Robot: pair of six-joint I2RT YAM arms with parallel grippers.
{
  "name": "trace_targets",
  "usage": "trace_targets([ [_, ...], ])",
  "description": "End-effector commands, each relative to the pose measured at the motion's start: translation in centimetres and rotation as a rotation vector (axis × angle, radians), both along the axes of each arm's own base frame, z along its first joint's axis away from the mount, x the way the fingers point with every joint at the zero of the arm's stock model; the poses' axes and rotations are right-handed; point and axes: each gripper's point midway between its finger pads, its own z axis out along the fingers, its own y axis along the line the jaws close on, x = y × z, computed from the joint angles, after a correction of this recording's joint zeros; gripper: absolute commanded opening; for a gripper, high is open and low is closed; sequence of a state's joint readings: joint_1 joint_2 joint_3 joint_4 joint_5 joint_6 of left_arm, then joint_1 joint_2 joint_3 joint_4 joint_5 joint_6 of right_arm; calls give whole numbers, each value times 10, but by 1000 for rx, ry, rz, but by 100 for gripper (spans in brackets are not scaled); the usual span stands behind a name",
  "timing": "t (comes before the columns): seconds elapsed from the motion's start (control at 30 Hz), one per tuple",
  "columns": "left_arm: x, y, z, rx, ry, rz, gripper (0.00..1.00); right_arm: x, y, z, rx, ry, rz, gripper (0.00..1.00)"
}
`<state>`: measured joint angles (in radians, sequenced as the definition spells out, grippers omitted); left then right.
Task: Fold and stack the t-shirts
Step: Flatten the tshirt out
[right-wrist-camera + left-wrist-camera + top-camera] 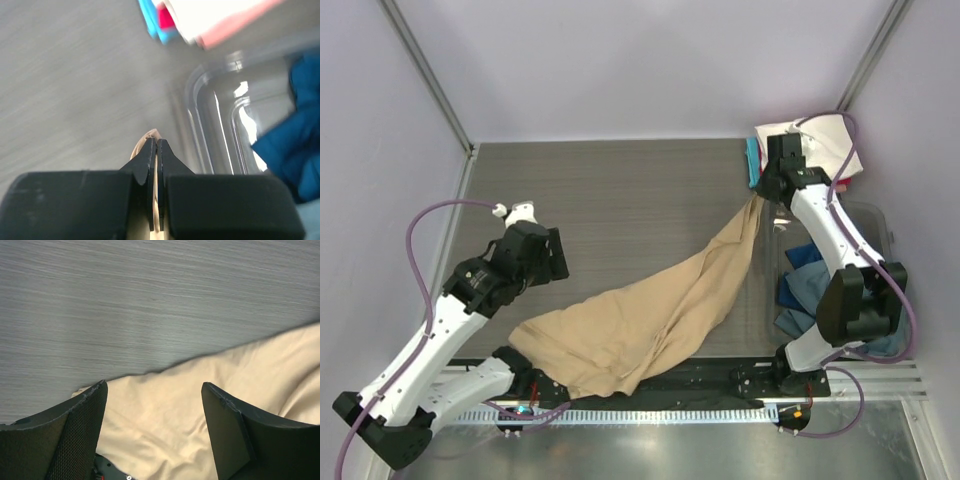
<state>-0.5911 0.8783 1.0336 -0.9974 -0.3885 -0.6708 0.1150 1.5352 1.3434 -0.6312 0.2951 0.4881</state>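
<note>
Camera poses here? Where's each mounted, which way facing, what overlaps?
Top external: fixed above and behind the arms, looking down at the table; left arm and right arm both show.
Left wrist: on the left arm, looking down past the open left gripper at the edge of the tan shirt.
Right wrist: on the right arm, looking along the right gripper, shut on the tan shirt, toward a clear bin and folded stack.
Shared: all three see the tan shirt and table.

Bright, even light.
Right wrist view is motion-blurred (the white shirt [210, 12] blown out); glare along the near edge of the bench [620, 200].
</note>
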Motion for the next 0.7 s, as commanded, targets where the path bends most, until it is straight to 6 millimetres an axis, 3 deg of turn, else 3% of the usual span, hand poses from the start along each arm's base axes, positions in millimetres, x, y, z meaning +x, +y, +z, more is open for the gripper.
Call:
trace_targets([
  [0.0, -7, -13, -4, -51, 34, -39, 75, 39, -4, 40, -46, -118, 34, 1],
  [0.13, -8, -38, -17, -39, 66, -101, 71, 38, -30, 39, -165, -101, -54, 1],
  [0.33, -29, -106, -36, -59, 83, -311, 61, 30, -30, 27, -173, -73, -33, 1],
  [0.47, -68, -149, -58, -9, 131, -481, 56, 21, -27, 23, -155, -69, -18, 1],
  [0.67, -129, -192, -68, 22, 159, -729, 55, 11, -23, 8, -136, -40, 5, 1],
])
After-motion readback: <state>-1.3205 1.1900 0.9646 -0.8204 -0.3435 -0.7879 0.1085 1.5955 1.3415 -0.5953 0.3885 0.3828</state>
